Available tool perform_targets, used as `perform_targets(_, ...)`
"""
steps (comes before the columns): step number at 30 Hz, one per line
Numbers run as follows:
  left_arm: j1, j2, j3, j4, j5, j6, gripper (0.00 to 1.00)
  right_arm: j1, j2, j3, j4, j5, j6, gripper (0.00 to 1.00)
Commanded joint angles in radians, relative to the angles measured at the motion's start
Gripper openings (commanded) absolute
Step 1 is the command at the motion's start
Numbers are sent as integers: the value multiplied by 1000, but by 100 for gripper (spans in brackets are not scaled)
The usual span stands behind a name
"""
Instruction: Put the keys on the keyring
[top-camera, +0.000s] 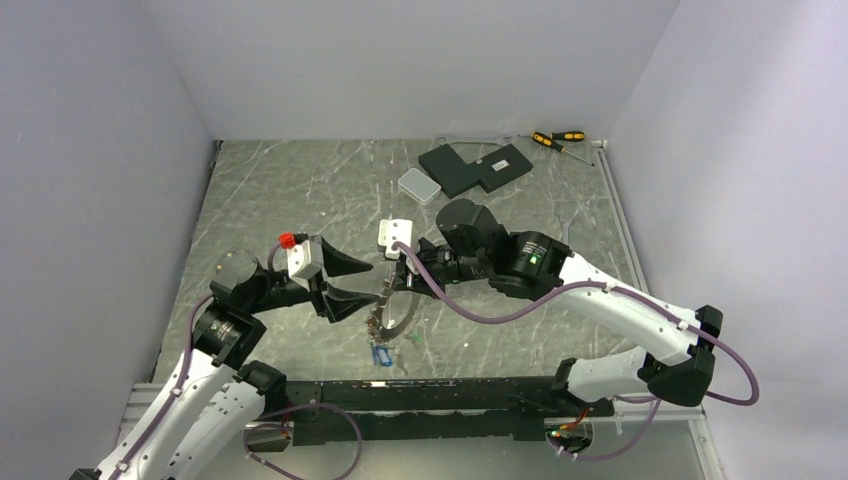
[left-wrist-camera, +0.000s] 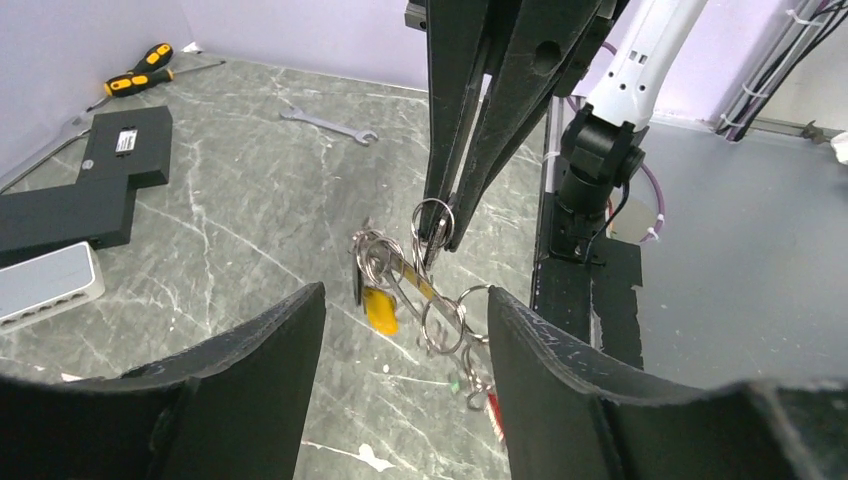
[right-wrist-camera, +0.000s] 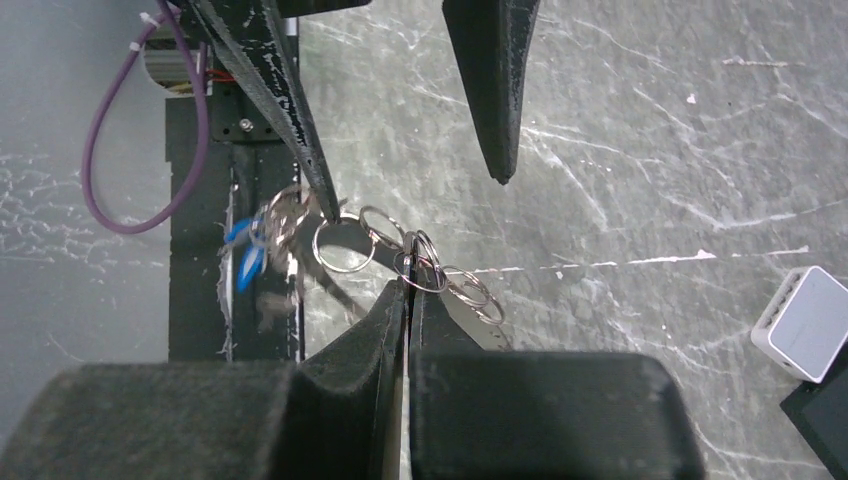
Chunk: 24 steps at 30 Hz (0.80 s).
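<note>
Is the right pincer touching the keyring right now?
Touching. The right wrist view shows the shut right pincer clamped on the keyring at its tip, and the left wrist view shows the same pinch from the other side.

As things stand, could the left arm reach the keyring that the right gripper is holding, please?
Probably yes: the left gripper stands open with the keyring just ahead of it, hanging from the shut right gripper, and nothing lies between them.

Readable text: none.
sticker (left-wrist-camera: 125, 141) on black box (left-wrist-camera: 70, 195): print too small to read.
white hub (left-wrist-camera: 45, 285): port markings illegible.
screwdrivers (left-wrist-camera: 140, 72): handle markings illegible.
</note>
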Motion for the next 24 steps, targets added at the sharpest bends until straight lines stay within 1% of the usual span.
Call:
perform_targets(1, 5, 8, -11, 119, 69, -39, 63, 1, -48, 8, 78, -47, -21, 0)
perform_targets(6, 5, 35, -20, 174, 115, -68, 55, 1, -66, 0, 99, -60, -18, 0)
perform_targets(12, 3, 68, -20, 181, 141, -64, 47, 1, -86, -19, 138, -78, -17, 0)
perform_targets(17, 2, 74, -30, 227, 139, -84, 45, 1, -89, -22, 146, -91, -19, 0)
perform_targets(21, 2, 87, -34, 269, 152, -108, 39, 1, -87, -19, 148, -104, -18, 0)
perform_targets(24, 2, 92, -37, 299, 155, -127, 38, 1, -85, -19, 152, -111, -14, 0)
